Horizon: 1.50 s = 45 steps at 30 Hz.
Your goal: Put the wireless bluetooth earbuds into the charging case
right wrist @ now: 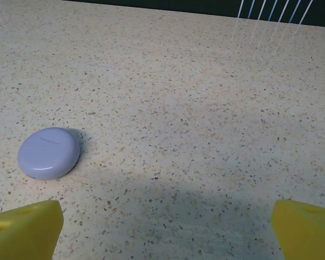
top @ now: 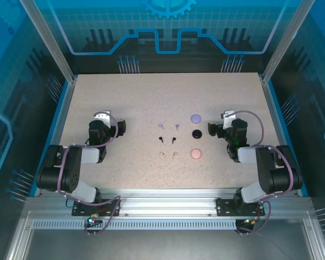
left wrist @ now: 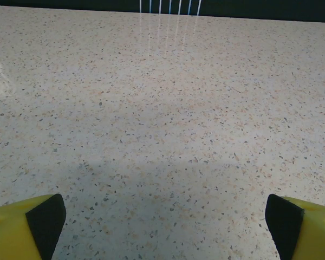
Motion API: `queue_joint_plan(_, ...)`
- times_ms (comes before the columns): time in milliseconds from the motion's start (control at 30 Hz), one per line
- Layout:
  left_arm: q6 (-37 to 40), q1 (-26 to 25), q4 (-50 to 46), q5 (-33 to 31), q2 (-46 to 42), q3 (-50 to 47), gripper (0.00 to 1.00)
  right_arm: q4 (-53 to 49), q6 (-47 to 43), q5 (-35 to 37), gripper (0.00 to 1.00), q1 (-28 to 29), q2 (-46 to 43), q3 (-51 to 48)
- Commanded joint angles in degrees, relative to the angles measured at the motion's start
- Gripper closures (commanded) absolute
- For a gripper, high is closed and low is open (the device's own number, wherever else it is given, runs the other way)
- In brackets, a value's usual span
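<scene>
1. A beige speckled tabletop (top: 151, 97) lies under even light, with a blue border (top: 61, 111) along its sides.
2. Blue panels (top: 21, 81) printed with circuit lines and a gear emblem (top: 168, 6) stand around it.
3. A slotted aluminium rail (top: 168, 208) runs along the near edge.

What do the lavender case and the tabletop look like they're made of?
Lavender case: probably smooth moulded plastic, satin finish; even colour, rounded edges, only a soft highlight.
Tabletop: looks like speckled stone-effect laminate or composite, slightly glossy; fine dark and tan flecks, and pale streaks reflected near its far edge.
</scene>
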Motion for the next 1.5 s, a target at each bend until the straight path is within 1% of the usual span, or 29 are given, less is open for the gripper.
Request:
queue_joint_plan(0,-0.1,0.5,0.3,1.1,0.0,0.3,0.01,0.4,-0.6,-0.9,0.00,-0.3,0.1,0.9)
queue_joint_plan(333,-0.1,0.4,-0.1,1.2,0.0,0.5,0.01,0.2,-0.5,-1.0,0.00,-0.5,0.1,1.0)
queue_joint_plan(633,0.0,0.3,-0.1,1.0,0.1,0.5,0.01,0.3,0.1,-3.6,0.00,-1.8,0.0,0.9)
queue_joint_plan(733,0.2,0.3,0.0,1.6,0.0,0.4,0.01,0.7,0.3,-3.1,0.00,-1.8,-0.2,0.8)
queue_joint_plan(800,1.0,0.1,-2.9,2.6,-1.2,1.7,0.01,-6.3,1.7,1.6,0.00,-1.4,-3.2,3.6)
queue_joint_plan(900,-0.3,-0.1,-12.7,-1.0,-5.0,5.6,0.01,-19.1,3.3,4.4,0.00,-1.4,-8.6,8.8)
queue_joint_plan(933,-0.3,-0.1,-15.2,-1.2,-6.1,6.7,0.01,-23.0,5.3,4.4,0.00,-1.6,-10.2,10.6)
queue_joint_plan(1000,-0.7,-0.4,-21.6,-0.9,-8.7,9.1,0.01,-35.7,11.8,4.9,0.00,-2.3,-12.5,16.3)
queue_joint_plan(1067,-3.2,-0.4,-28.5,-1.4,-11.4,11.8,0.02,-47.0,19.1,6.6,0.00,-2.7,-13.0,22.4)
queue_joint_plan(1167,-8.6,-0.4,-38.0,-1.0,-15.7,15.6,0.02,-56.1,21.8,-0.2,0.00,-3.7,-12.3,29.2)
queue_joint_plan(1200,-10.0,-0.6,-40.3,0.3,-17.2,16.4,0.02,-58.9,22.2,-1.9,0.00,-3.6,-12.2,30.9)
queue_joint_plan(1267,-13.3,-1.6,-44.0,0.7,-19.7,17.7,0.03,-64.6,23.4,-4.9,0.00,-3.1,-11.9,33.9)
queue_joint_plan(1333,-15.8,-3.2,-47.2,1.0,-21.8,18.6,0.03,-71.4,24.5,-6.0,0.00,-1.7,-11.8,36.7)
queue_joint_plan(1400,-18.3,-5.8,-50.6,0.5,-23.1,19.8,0.04,-78.0,25.7,-6.9,0.05,0.5,-11.9,39.0)
queue_joint_plan(1467,-20.9,-8.5,-53.1,0.7,-23.6,20.7,0.06,-83.0,28.7,-6.7,0.07,2.7,-12.1,40.2)
